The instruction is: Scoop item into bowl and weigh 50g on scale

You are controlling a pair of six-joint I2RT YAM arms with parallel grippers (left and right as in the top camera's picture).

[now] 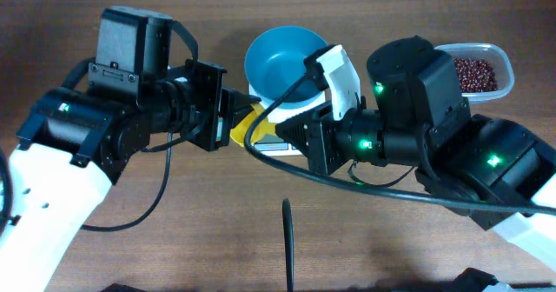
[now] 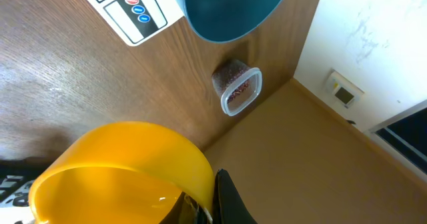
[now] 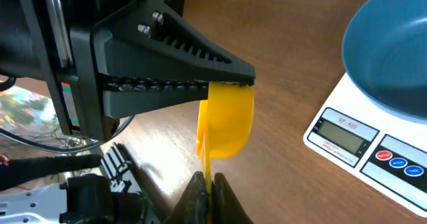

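A yellow scoop (image 1: 246, 120) hangs above the table between my two grippers. My left gripper (image 2: 212, 201) is shut on the rim of its cup (image 2: 120, 167). My right gripper (image 3: 207, 191) is shut on its thin handle (image 3: 203, 151), and the left fingers (image 3: 173, 67) clamp the cup (image 3: 230, 117) from above. The scoop looks empty. The teal bowl (image 1: 280, 59) stands on the white scale (image 1: 287, 116) just right of the scoop, and no beans show in it. The red-brown beans (image 1: 476, 73) lie in a clear tub at the far right.
The clear tub (image 1: 506, 66) stands near the table's far edge, behind my right arm, and also shows in the left wrist view (image 2: 237, 91). The scale's display and buttons (image 3: 363, 147) face the front. A black cable (image 1: 287, 240) crosses the near table.
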